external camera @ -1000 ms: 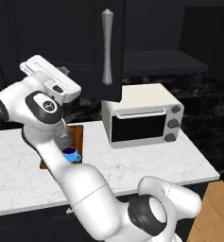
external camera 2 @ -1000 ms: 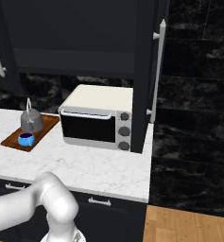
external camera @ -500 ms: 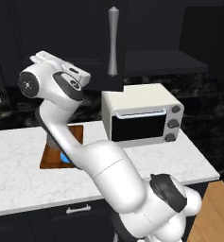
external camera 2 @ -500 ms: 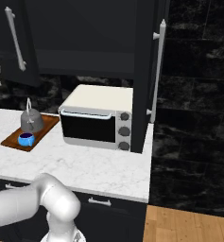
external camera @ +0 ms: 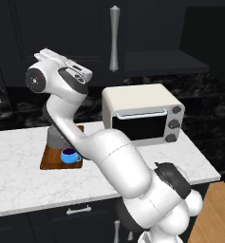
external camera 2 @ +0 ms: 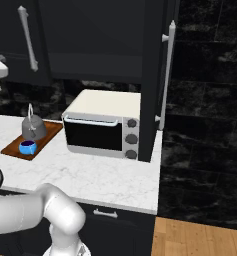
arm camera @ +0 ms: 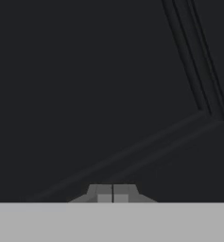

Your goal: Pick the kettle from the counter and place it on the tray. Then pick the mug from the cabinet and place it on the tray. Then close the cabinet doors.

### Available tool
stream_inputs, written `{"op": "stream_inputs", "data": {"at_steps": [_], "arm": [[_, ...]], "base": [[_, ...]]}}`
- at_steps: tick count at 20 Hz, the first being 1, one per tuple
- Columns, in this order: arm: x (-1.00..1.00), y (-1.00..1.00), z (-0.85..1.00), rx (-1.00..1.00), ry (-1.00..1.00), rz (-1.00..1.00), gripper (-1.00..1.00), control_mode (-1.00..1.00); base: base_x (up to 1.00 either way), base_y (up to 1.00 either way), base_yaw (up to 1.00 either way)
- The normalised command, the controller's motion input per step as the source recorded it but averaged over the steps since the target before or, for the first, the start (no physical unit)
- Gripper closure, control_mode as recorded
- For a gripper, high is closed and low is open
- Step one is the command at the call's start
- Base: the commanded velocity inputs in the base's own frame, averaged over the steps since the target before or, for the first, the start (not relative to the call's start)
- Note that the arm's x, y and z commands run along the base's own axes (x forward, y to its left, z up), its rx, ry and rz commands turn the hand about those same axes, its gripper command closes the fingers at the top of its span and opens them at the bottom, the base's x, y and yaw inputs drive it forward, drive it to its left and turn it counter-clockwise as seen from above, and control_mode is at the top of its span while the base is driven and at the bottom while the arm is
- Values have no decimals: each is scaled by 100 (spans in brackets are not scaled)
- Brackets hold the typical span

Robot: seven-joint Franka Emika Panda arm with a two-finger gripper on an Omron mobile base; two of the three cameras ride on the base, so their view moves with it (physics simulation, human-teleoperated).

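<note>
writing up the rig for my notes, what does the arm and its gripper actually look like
The arm is glossy white, built of thick rounded segments with dark grey bands at the joints. One joint cap is a dark grey disc with a small light centre mark. No cables show. The gripper ends in two small, flat, grey finger tips.

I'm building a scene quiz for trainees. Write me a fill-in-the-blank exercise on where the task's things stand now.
1. The kettle and the mug both rest on the ____.
2. The mug's colour is bright ____.
3. On the counter, to the right of the tray in the right base view, stands a white ____.
4. In the hand view the gripper has its fingers ____ and faces a black panelled door.

Missing words: tray; blue; toaster oven; shut together
</note>
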Motion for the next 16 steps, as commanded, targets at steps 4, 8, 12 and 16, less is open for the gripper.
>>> {"op": "stream_inputs", "data": {"at_steps": [4, 8, 12, 16], "arm": [[47, -6, -9, 2, 0, 0, 100, -100], [52, -6, -6, 2, 0, 0, 100, -100], [49, -7, -3, 2, 0, 0, 100, -100], [61, -23, -1, 4, 1, 7, 100, -100]], "base": [[0, 0, 0], [0, 0, 0], [0, 0, 0], [0, 0, 0]]}}
